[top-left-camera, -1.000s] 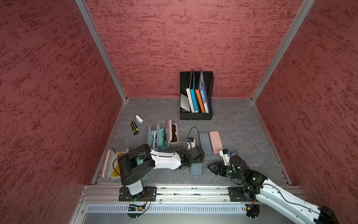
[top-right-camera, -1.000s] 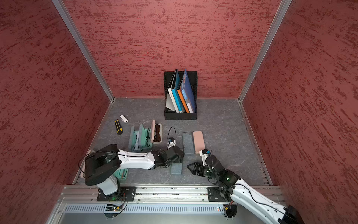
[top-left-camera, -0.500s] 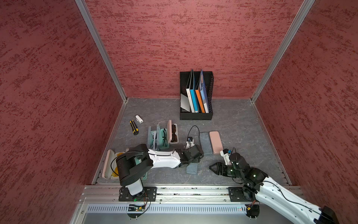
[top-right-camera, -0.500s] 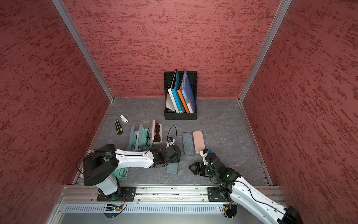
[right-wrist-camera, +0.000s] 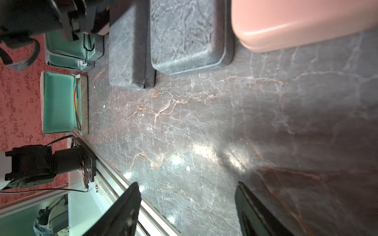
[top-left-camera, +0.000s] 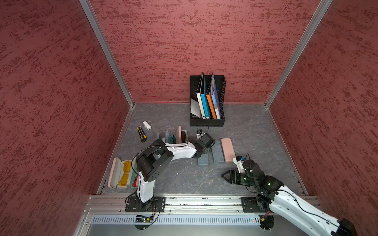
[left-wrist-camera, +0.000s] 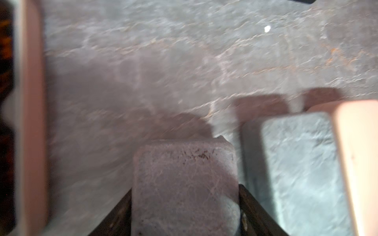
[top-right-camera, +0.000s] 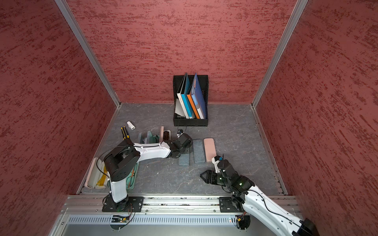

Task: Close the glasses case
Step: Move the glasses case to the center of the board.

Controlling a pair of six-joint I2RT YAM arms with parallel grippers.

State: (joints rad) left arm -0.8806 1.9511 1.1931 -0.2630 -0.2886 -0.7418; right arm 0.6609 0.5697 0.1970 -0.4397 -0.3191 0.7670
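A closed grey glasses case sits between the jaws of my left gripper, which is shut on its end. In both top views this case lies lengthwise, close beside a second closed grey case and a closed pink case. The left gripper is over the held case's far end, its fingers hidden under the wrist. My right gripper hovers open and empty over bare floor nearer the front rail.
Open teal cases with glasses and an open pink case stand behind the left arm. More open cases lie at the front left. A black file holder, a yellow knife and a white cap are further back.
My left gripper has carried the grey case away from the front rail and set it alongside the other grey case. The right gripper has barely shifted.
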